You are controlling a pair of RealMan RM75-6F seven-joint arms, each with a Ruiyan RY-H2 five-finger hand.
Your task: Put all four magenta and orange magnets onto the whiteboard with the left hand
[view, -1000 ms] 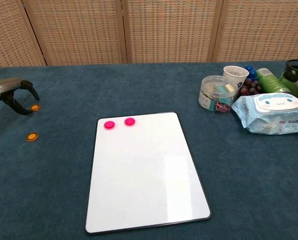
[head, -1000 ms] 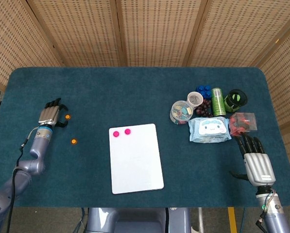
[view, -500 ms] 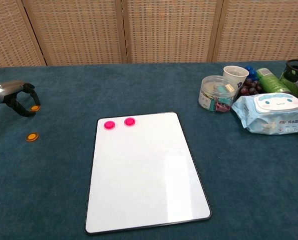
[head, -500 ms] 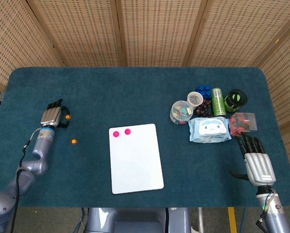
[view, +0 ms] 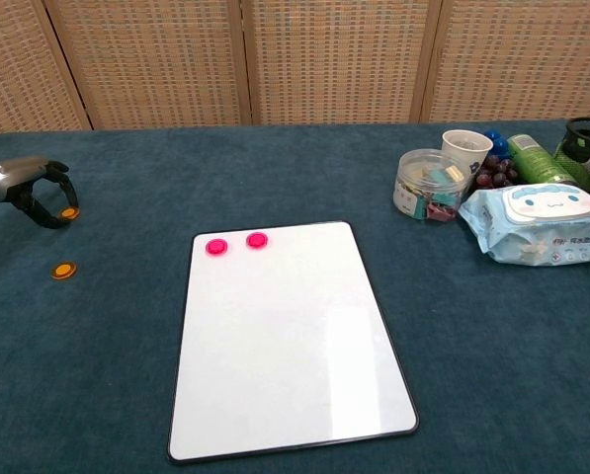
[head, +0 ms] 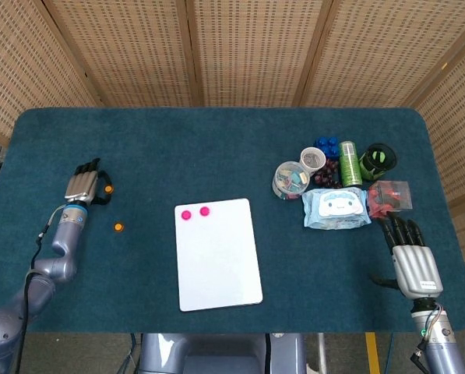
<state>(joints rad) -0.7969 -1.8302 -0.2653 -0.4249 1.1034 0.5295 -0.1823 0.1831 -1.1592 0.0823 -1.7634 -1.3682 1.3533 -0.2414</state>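
Whiteboard (head: 218, 253): lies flat near the middle of the table (head: 216, 148), toward its front edge. Carries two magenta magnets (view: 236, 243) side by side at its far left corner. Half the task looks done.

Orange magnet, far (view: 69, 212): near the table's left edge, lying between the curled fingers of the left hand (head: 82, 184). Whether the fingers actually pinch it or only cage it cannot be told; in the chest view it appears to sit on the cloth.

Orange magnet, near (head: 118, 227): loose on the table, between the left hand and the whiteboard, closer to the front edge. Untouched.

Right hand (head: 407, 255): at the front right corner, palm down, fingers straight and slightly apart, holding nothing.

Clutter, far right of table: wet wipes pack (head: 336, 208), clear tub of clips (head: 290, 178), paper cup (head: 312, 160), green can (head: 350, 163).

Risks, judged:
- The magnet is thin and flat on napped cloth; fingertips may slide over it and lift empty.
- A weak pinch may drop it on the way across, possibly off the left edge.
- Lowered near the magenta pair, it may snap onto them instead of the board.
- A hard placement may shove the unfixed whiteboard.
- The sweep back may knock the near orange magnet.
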